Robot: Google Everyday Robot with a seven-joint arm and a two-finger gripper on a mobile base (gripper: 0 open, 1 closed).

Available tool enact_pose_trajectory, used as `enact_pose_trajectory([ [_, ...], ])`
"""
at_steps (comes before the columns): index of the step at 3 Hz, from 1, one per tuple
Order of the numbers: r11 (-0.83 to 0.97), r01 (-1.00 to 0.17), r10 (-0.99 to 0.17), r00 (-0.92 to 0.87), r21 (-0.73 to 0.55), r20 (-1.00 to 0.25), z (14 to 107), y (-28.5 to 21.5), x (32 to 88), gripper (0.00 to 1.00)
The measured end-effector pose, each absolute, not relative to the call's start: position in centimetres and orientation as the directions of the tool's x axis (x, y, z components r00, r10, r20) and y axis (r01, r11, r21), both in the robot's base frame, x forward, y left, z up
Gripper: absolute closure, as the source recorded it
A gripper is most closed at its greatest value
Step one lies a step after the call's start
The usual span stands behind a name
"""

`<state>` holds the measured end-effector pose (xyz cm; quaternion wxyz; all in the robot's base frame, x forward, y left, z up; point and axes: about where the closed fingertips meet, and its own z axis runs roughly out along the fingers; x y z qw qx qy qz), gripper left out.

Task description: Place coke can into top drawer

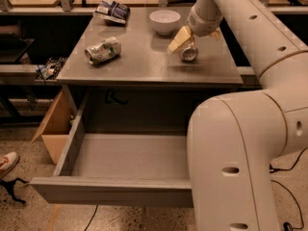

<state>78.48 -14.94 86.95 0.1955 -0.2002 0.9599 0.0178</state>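
A small can (188, 53) with a silver end lies on its side on the grey cabinet top (139, 61), at the right near the front; I take it for the coke can, though almost none of its red side shows. My gripper (186, 42) hangs right over it, reaching down from the arm at the upper right. The top drawer (106, 190) is pulled far out below the cabinet top, and its wide grey inside holds nothing.
A dented silver-green can (102, 50) lies at the left of the top. A white bowl (164, 20) and a snack bag (111, 10) are at the back. My arm's big white body (240, 153) covers the drawer's right side. A cardboard box (55, 124) stands at the left on the floor.
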Motion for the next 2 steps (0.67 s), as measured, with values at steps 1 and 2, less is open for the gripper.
enact_pose_trajectory([
  [1, 0.919, -0.392, -0.379, -0.853, -0.038, -0.359, 85.7, -14.0, 78.9, 0.00],
  [2, 0.920, -0.390, -0.377, -0.865, -0.030, -0.332, 83.8, -13.1, 79.5, 0.02],
])
